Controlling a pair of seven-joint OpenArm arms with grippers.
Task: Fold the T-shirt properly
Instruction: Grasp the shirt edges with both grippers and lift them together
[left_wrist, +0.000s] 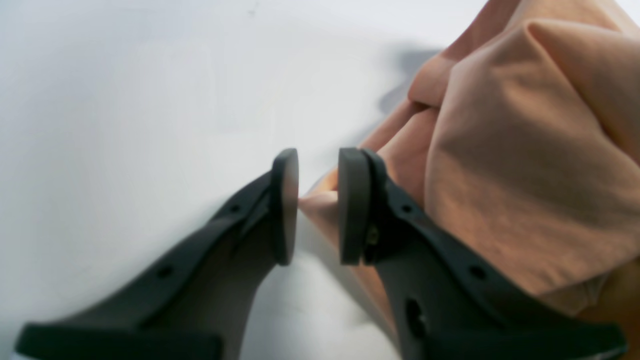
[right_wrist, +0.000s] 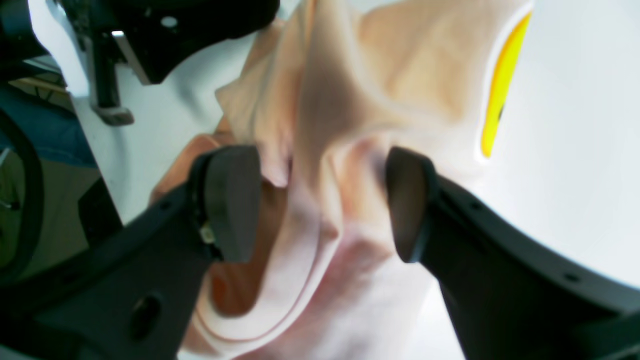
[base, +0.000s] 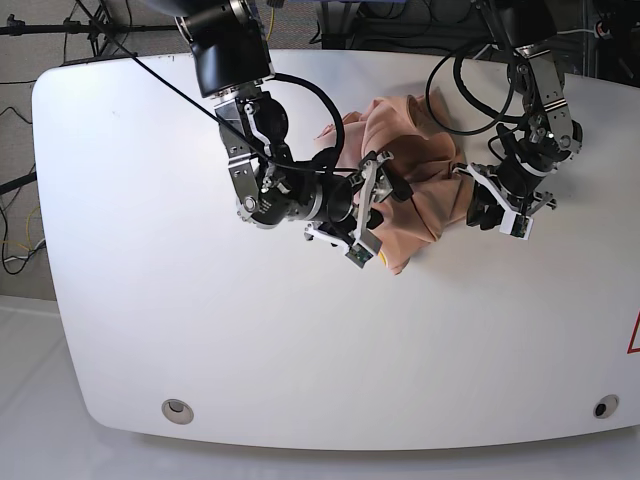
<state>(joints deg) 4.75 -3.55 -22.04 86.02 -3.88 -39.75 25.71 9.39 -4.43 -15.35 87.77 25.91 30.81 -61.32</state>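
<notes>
Centrally, toward the far edge of the rounded white table (base: 150, 330), the crumpled peach-pink cotton T-shirt (base: 405, 190) lies bunched in a heap between the two arms. On the side of that heap nearer the table's middle, the right gripper (right_wrist: 322, 205) has its dark jaws spread wide, straddling a raised fold of the cloth without pinching it; a sliver of yellow print (right_wrist: 500, 85) shows on the fabric just past one jaw. On the opposite side of the heap, the left gripper (left_wrist: 317, 205) has its dark round pads (left_wrist: 285, 205) drawn close together, over a thin corner of the shirt's edge and well above the tabletop
</notes>
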